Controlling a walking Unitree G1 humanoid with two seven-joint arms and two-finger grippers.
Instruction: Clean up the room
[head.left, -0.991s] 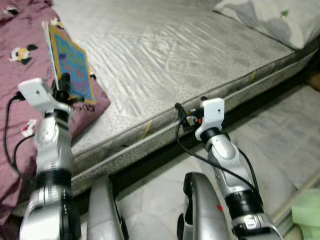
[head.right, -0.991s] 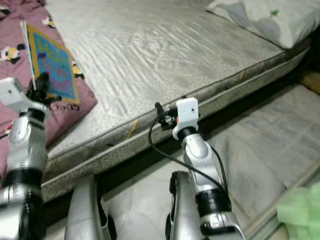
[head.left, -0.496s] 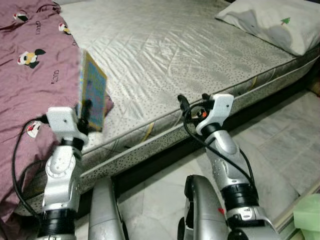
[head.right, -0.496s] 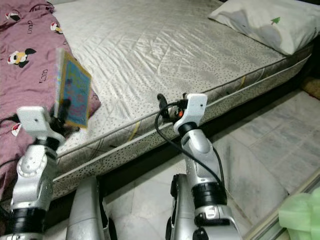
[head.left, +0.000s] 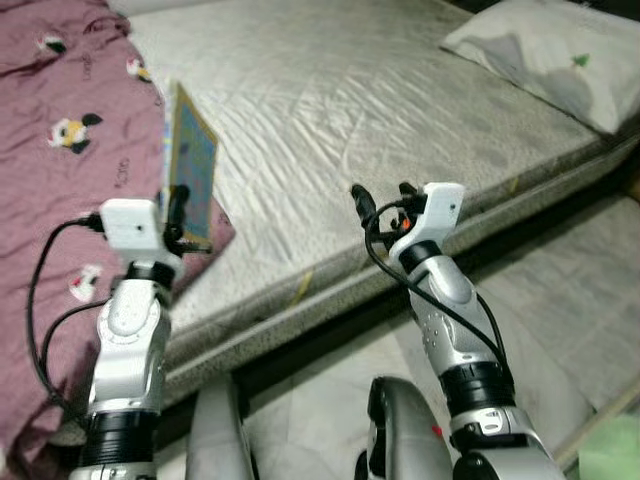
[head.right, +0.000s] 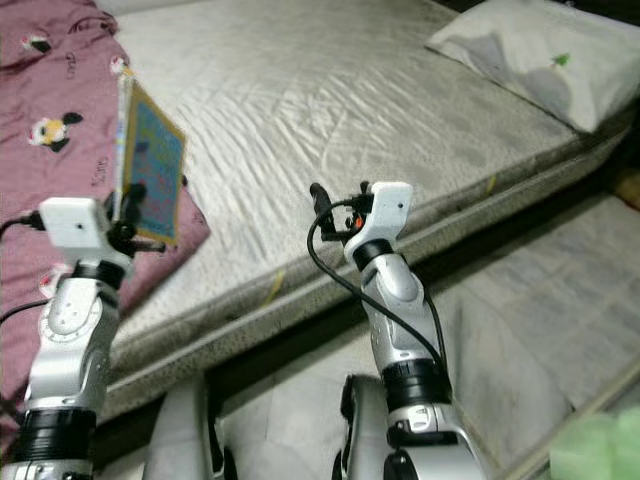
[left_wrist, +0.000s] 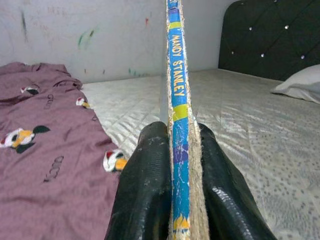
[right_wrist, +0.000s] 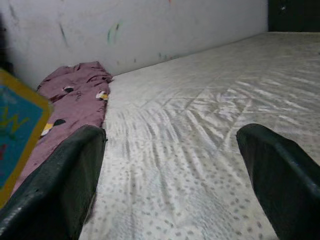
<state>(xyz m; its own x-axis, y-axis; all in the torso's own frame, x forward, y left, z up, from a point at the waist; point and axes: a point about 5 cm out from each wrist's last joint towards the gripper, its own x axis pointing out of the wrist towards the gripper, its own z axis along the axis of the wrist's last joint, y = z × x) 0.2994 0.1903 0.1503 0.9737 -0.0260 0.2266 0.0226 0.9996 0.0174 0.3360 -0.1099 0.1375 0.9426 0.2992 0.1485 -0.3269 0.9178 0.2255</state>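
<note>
Right, my left gripper has its two black fingers pinched tight on the spine edge of a thin children's picture book with a yellow border and blue cover, holding it upright, clear of the bedding. The book stands above the edge of the crumpled maroon blanket printed with small cartoon figures, which lies heaped along the left side of the grey quilted mattress.

My right gripper is raised over the near edge of the mattress with its fingers spread wide and nothing between them.

As I judge it, the tidy-up is at an early stage. The book is picked up and in hand, but it has not been put anywhere, and I can't see a shelf or table to take it. The blanket is not yet folded or spread. A white pillow with a small green tree mark sits at the far right end of the mattress, looking in its place. Something pale green pokes in at the floor corner; I can't tell what it is.
</note>
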